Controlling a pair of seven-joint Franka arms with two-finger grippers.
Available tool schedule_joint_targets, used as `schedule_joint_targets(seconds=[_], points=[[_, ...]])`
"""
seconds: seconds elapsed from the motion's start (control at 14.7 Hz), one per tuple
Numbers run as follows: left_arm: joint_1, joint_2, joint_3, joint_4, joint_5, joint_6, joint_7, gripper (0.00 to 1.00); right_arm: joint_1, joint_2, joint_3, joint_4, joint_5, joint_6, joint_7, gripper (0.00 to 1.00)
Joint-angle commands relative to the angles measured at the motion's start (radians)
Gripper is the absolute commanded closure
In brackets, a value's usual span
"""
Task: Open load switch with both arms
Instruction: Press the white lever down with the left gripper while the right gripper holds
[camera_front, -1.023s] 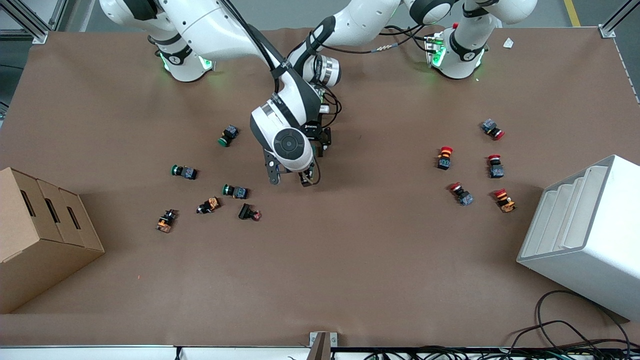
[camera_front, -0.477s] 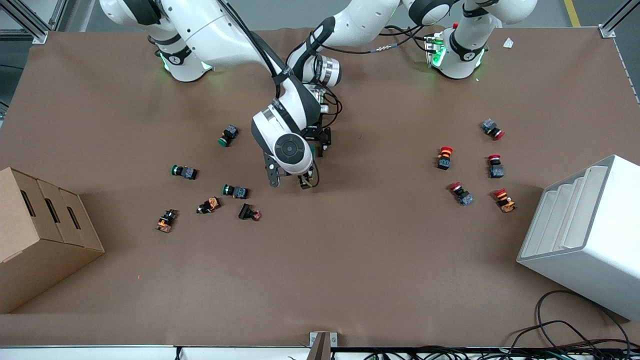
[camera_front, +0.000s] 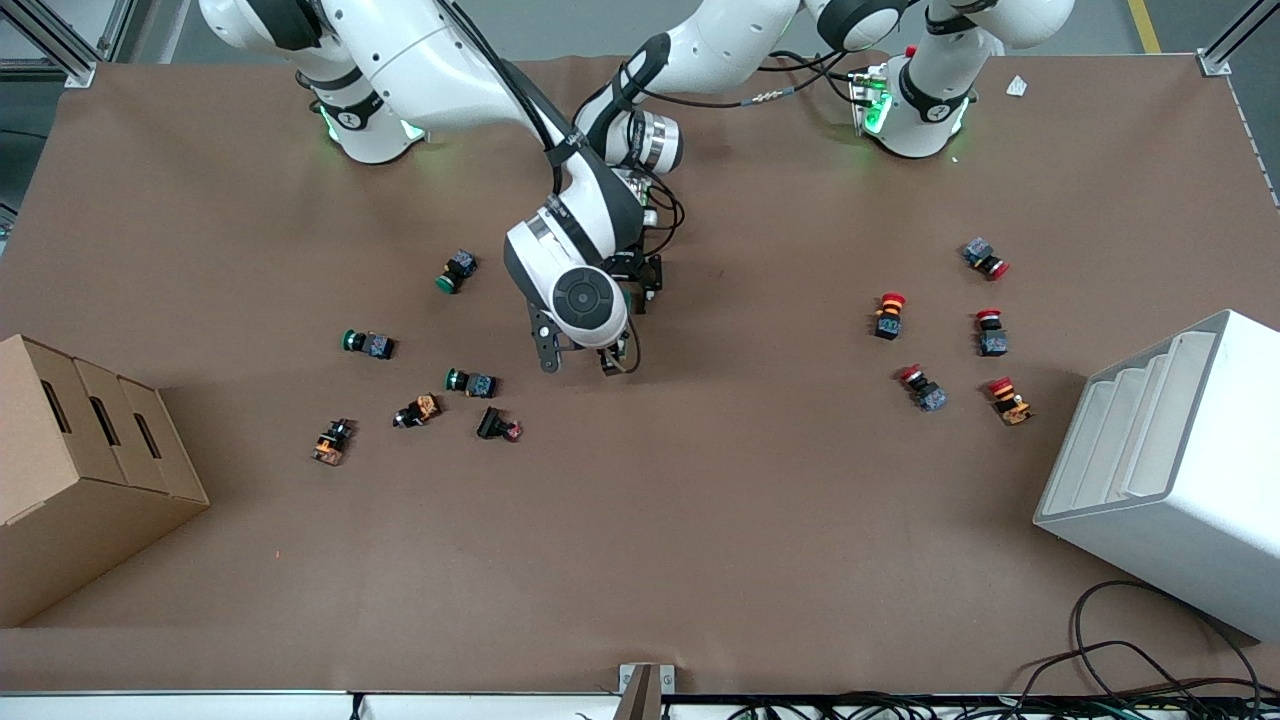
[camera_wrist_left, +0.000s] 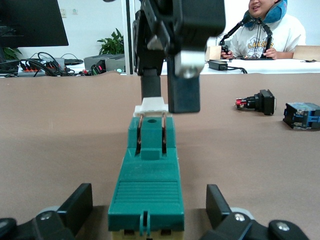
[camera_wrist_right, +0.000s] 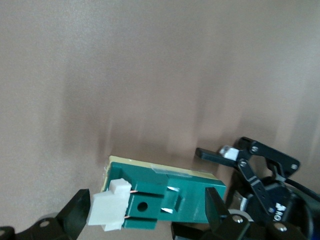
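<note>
The load switch (camera_wrist_left: 147, 180) is a dark-green block lying on the brown table, with its white toggle (camera_wrist_left: 150, 105) at the end away from my left hand. My left gripper (camera_wrist_left: 148, 201) is open and straddles the block's near end, with a gap on each side. My right gripper (camera_wrist_right: 147, 206) hangs open over the switch (camera_wrist_right: 165, 197), its fingers spread along the block's length. One of its fingers (camera_wrist_right: 77, 212) is just clear of the white toggle (camera_wrist_right: 107, 206). In the front view the right gripper (camera_front: 578, 360) is at mid-table and the right wrist hides the switch.
Green and orange push-buttons (camera_front: 470, 382) lie scattered toward the right arm's end, near a cardboard box (camera_front: 80, 470). Red-capped buttons (camera_front: 890, 315) and a white stepped bin (camera_front: 1170, 470) are toward the left arm's end. A black button (camera_wrist_left: 260, 101) lies beside the switch.
The right wrist has shifted slightly toward the front camera and lowered a little over the switch. The left arm has not visibly moved.
</note>
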Motion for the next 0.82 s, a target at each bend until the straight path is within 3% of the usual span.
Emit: schedule_joint_targets(seconds=[0.0, 0.75], points=[[-0.002, 0.059, -0.002, 0.017, 0.005, 0.034, -0.003, 0.00, 0.019, -0.012, -0.006, 0.017, 0.013, -0.066, 0.012, 0.00], [0.000, 0.060, -0.002, 0.017, 0.003, 0.034, 0.000, 0.00, 0.049, -0.026, 0.002, 0.038, 0.016, -0.262, 0.006, 0.00]])
